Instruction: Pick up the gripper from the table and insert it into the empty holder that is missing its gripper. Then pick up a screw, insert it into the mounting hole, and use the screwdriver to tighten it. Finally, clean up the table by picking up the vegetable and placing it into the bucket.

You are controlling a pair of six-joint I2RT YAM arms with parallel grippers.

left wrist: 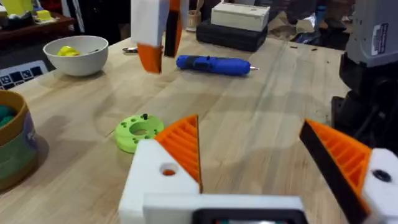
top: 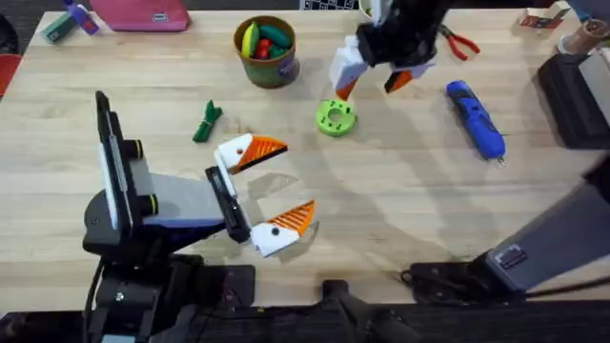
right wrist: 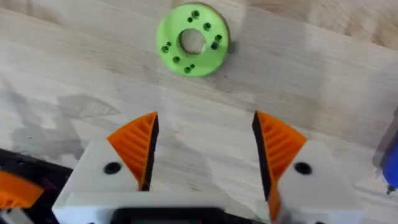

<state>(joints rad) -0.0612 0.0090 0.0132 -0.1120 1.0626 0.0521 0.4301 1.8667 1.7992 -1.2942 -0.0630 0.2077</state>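
My left gripper [top: 272, 191] [left wrist: 255, 155] rests open near the table's middle. The orange ribbed gripper [top: 264, 150] [left wrist: 183, 146] sits in the white holder [top: 232, 152] [left wrist: 152, 180], whose mounting hole [left wrist: 168, 169] shows orange with no screw head. My right gripper [top: 374, 76] [right wrist: 205, 155] hangs open and empty just beyond the green disc [top: 335, 116] [right wrist: 192, 40], where a small dark screw [left wrist: 145, 116] stands. The blue screwdriver [top: 475, 119] [left wrist: 213, 64] lies at the right. The dark green vegetable [top: 207, 124] lies left of centre, and the bucket [top: 266, 52] [left wrist: 12, 143] stands behind it.
Red pliers [top: 459, 43] lie behind the right arm. A white bowl [left wrist: 76, 55] with a yellow item stands at the back. The bucket holds several coloured toys. A black box [top: 572, 95] occupies the right edge and a pink case [top: 143, 14] the far left.
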